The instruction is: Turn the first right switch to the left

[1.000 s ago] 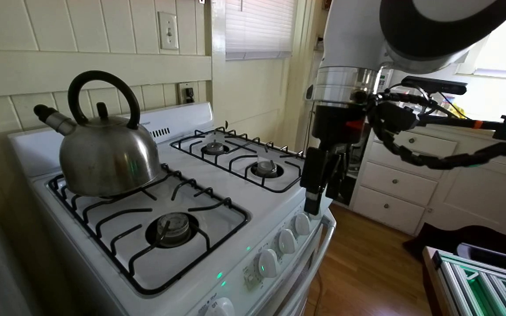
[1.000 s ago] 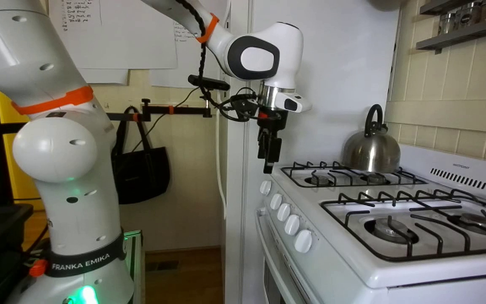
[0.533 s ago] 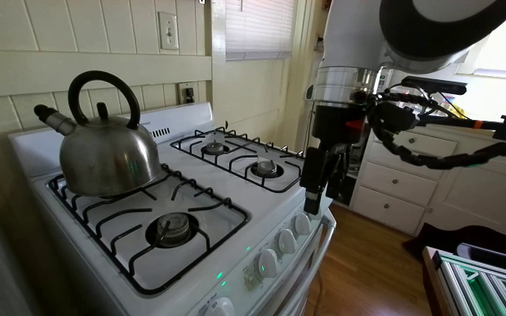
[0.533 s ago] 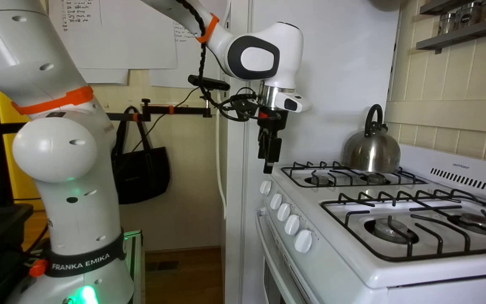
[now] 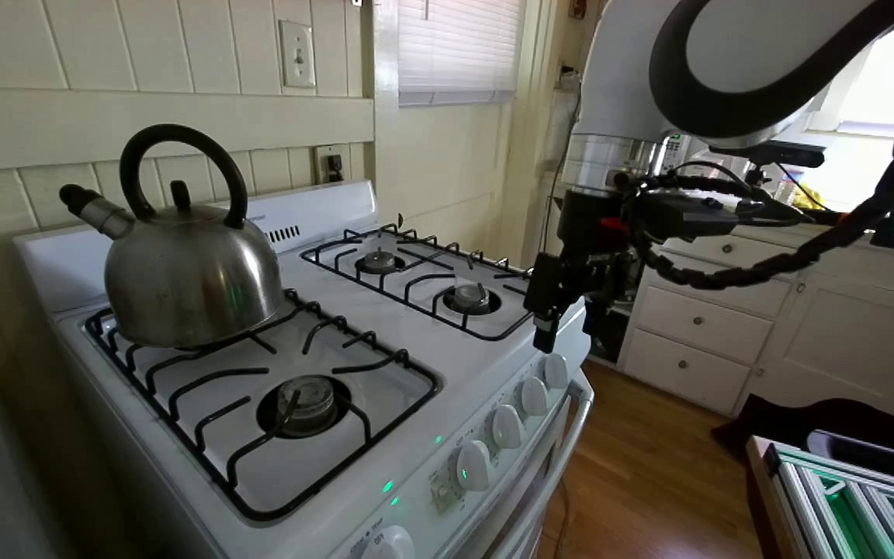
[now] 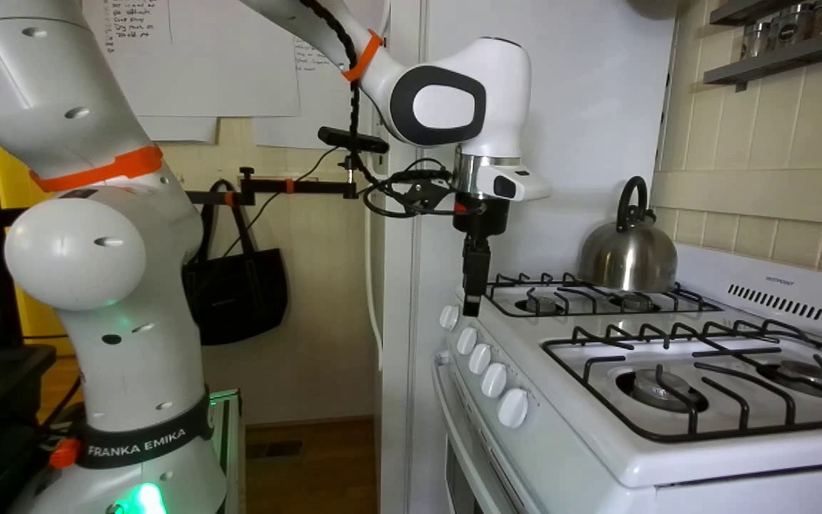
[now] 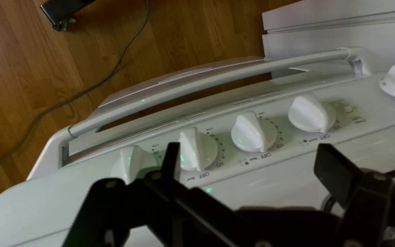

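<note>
The first right switch is the white round knob at the far end of the stove's knob row in an exterior view (image 5: 556, 370). It is nearest in an exterior view (image 6: 513, 407). In the upside-down wrist view it is the leftmost knob (image 7: 131, 161), its lower part hidden behind a black finger. My gripper (image 7: 249, 161) is open, with nothing between its fingers. The fingers point down above the stove's front edge, apart from the knobs. In an exterior view the gripper (image 5: 570, 322) hangs just above the far knobs. It also shows edge-on in an exterior view (image 6: 472, 303).
Similar white knobs (image 7: 254, 132) sit beside it along the panel. The oven handle bar (image 7: 218, 80) runs in front below them. Black burner grates (image 5: 416, 373) cover the stove top, and a steel kettle (image 5: 191, 279) stands at the back corner. A cable (image 7: 91, 87) lies on the floor.
My gripper has moved along the front edge towards the right-end knob, slightly towards the stove, and has turned a little. The right-end knob, hidden before in an exterior view, now shows there.
</note>
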You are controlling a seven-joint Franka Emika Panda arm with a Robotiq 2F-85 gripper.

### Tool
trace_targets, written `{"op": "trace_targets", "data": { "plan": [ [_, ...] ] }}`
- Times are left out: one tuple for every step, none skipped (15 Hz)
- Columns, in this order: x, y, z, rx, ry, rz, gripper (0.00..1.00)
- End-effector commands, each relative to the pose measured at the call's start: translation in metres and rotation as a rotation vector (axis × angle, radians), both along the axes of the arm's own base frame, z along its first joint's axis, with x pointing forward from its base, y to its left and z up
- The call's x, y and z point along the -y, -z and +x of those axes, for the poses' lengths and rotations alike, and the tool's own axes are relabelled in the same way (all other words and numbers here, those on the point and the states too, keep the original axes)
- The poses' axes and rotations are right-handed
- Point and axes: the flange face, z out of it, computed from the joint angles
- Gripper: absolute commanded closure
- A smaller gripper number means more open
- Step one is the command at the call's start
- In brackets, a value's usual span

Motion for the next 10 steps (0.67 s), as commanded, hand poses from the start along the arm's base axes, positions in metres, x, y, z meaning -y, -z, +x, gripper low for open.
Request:
{"op": "trace_targets", "data": {
  "plan": [
    [0.023,0.023,-0.012,-0.026,0.076,-0.031,0.0],
    [0.028,0.029,-0.015,-0.034,0.084,-0.029,0.0],
    [0.033,0.034,-0.018,-0.037,0.091,-0.037,0.0],
    [0.037,0.04,-0.019,-0.032,0.096,-0.048,0.0],
    [0.041,0.045,-0.02,-0.017,0.102,-0.054,0.0],
    [0.045,0.05,-0.02,0.008,0.114,-0.059,0.0],
    [0.046,0.054,-0.019,0.038,0.125,-0.068,0.0],
    [0.046,0.058,-0.017,0.07,0.129,-0.07,0.0],
    [0.045,0.061,-0.016,0.099,0.136,-0.08,0.0],
    [0.044,0.064,-0.015,0.126,0.134,-0.084,0.0]
  ]
}}
